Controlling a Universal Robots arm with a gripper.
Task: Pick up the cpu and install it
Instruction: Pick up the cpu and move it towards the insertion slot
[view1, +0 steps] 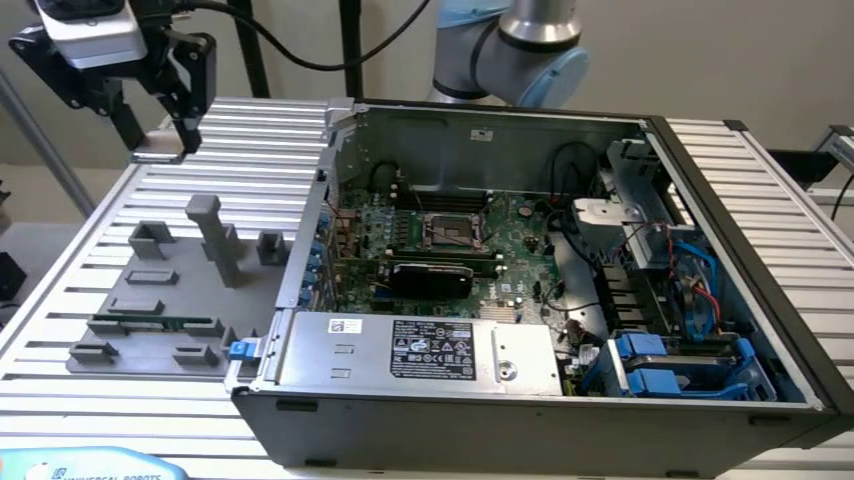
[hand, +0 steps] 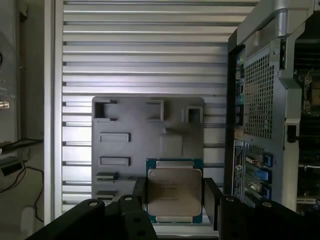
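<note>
In the wrist view the cpu (hand: 174, 192), a flat square chip with a silvery top and green rim, sits squarely between my black fingers (hand: 140, 196). My gripper (hand: 174, 202) is shut on its two opposite edges. The exterior view places my gripper (view1: 163, 148) high at the back of the exterior view's left, with the cpu (view1: 156, 156) as a thin flat piece at its tips. It hangs well above the ribbed table, beyond the grey fixture plate (view1: 120, 335). The motherboard's open socket (view1: 447, 232) lies inside the computer case (view1: 534, 400), towards the exterior view's right of the gripper.
The fixture plate carries grey blocks, a tall post (view1: 214, 238) and a long green memory stick (view1: 154, 324). The open case has upright walls, a power supply (view1: 420, 350) at its front, and cables and blue drive bays (view1: 667, 365) towards its right end. A stand pole (view1: 254, 50) rises behind the gripper.
</note>
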